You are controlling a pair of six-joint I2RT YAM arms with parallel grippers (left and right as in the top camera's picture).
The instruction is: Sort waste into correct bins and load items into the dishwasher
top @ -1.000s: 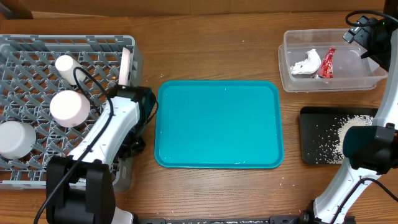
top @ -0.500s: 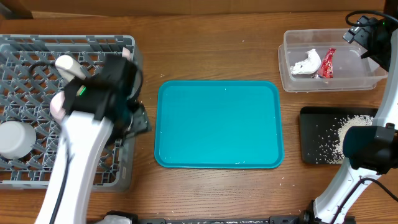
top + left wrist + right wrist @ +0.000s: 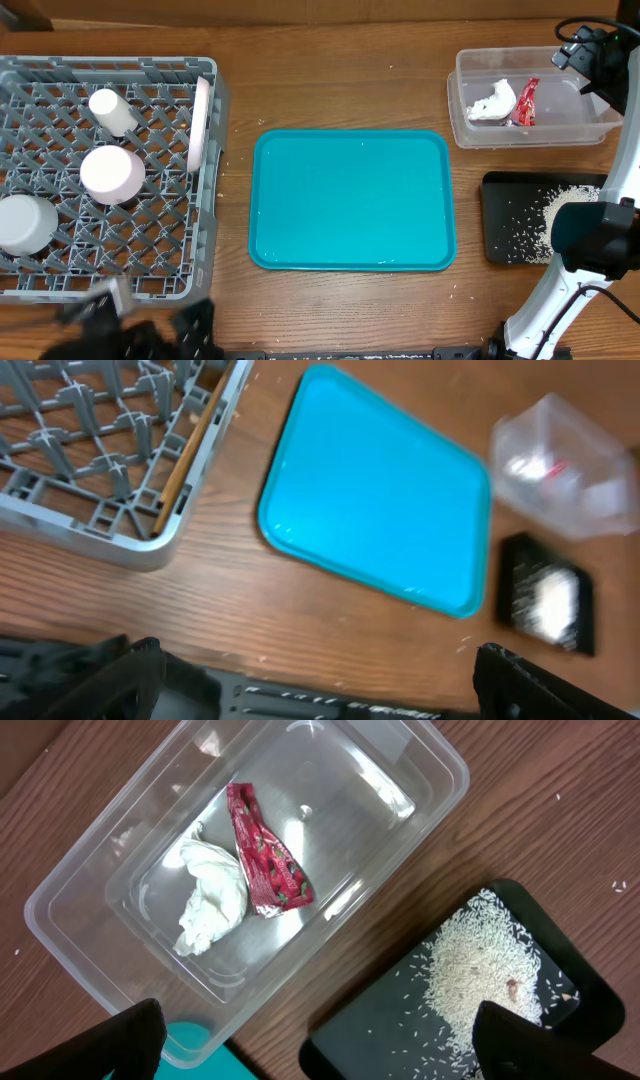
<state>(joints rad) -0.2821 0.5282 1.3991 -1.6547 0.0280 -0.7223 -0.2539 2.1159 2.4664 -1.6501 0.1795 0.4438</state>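
Bright, even light, soft shadows; glare on the clear tub (image 3: 330,830); left-wrist view smeared with motion blur.

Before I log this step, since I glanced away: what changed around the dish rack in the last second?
The left gripper opened and its arm pulled back off the dish rack, leaving the white dish standing on edge at the rack's right side. Unchanged: the teal tray, the clear tub with napkin and wrapper, the rice, the open right gripper.
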